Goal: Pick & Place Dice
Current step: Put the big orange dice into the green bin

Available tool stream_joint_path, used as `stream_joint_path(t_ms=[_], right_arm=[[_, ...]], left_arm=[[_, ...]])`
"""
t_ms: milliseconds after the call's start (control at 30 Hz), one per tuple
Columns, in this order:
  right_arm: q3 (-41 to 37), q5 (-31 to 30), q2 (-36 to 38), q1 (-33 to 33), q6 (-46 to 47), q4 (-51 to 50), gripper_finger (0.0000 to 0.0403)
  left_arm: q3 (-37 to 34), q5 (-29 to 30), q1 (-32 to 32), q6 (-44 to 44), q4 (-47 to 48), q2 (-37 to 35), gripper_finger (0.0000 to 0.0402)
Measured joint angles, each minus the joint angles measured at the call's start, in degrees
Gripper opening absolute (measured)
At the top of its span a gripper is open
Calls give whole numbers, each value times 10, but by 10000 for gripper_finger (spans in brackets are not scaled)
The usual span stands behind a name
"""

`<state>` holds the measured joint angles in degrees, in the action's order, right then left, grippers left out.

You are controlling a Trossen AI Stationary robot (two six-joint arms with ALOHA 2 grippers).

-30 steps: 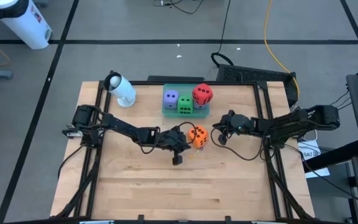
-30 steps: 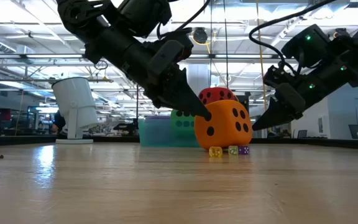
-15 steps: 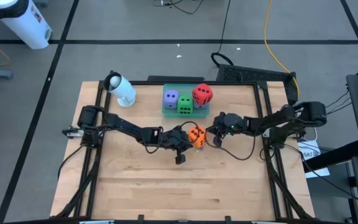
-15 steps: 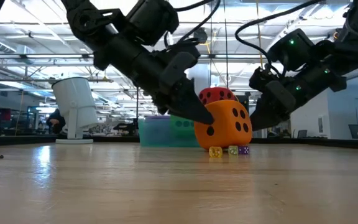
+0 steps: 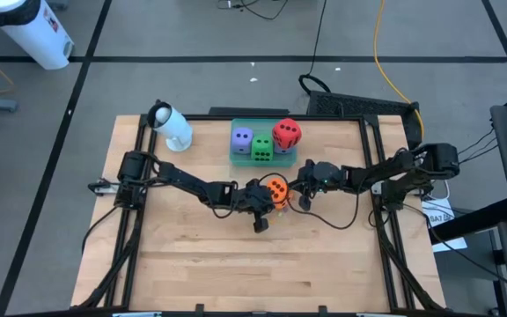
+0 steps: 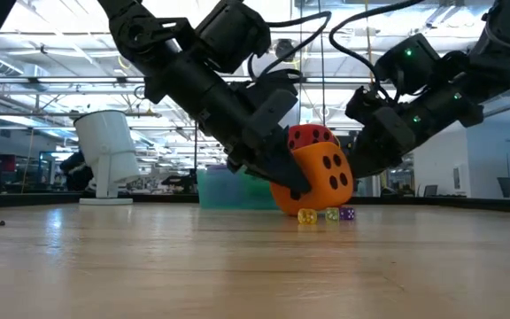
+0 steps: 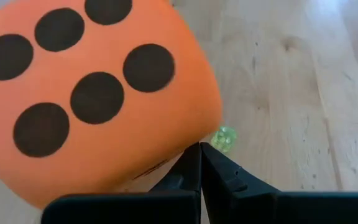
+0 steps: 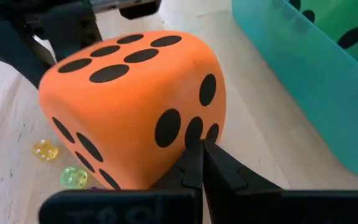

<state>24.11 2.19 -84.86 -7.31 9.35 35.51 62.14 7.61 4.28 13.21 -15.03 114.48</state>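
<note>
I have the soft orange foam cube with black pips [image 6: 312, 180] mid-worktop, tipped on an edge above three tiny translucent dice [image 6: 325, 214]. My left gripper [image 5: 264, 195] and right gripper [image 5: 296, 186], both with fingers pressed together, wedge it between them, probably to nudge it toward the translucent teal plastic tray [image 5: 235, 158] near the far edge.

Both arms low at table centre, left tool [image 5: 269, 197] and right tool [image 5: 293, 186] closed, tips facing.
</note>
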Motion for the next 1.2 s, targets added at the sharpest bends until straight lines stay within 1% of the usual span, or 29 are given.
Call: stream_joint_path(t_ms=[133, 300, 433, 533, 600, 767, 867, 1000, 1100, 1200], right_arm=[[4, 2, 0, 8, -14, -4, 0], [27, -7, 0, 27, -29, -12, 0], [45, -14, -1, 35, -42, -33, 0], [50, -27, 0, 36, -47, -27, 0], [54, -26, 0, 36, -59, -26, 0], [73, -31, 0, 36, -89, -29, 0], [98, -39, -1, 35, -104, -55, 0], [142, -51, -1, 24, -126, -120, 0], [168, -52, 0, 16, -138, -136, 0], [188, -52, 0, 12, -149, -141, 0]], left_arm=[[0, 7, 4, -5, -1, 0, 6], [-1, 9, 6, -12, 13, -9, 2], [-1, 17, 15, -28, 11, -20, 8], [-1, 44, 20, -31, 18, -31, 4], [-1, 59, 24, -37, 34, -42, 3], [-1, 82, 26, -52, 41, -52, 7], [-1, 101, 26, -56, 48, -53, 3], [-1, 119, 24, -56, 60, -59, 8], [-1, 150, 23, -56, 86, -77, 4], [-1, 168, 23, -58, 114, -101, 5]])
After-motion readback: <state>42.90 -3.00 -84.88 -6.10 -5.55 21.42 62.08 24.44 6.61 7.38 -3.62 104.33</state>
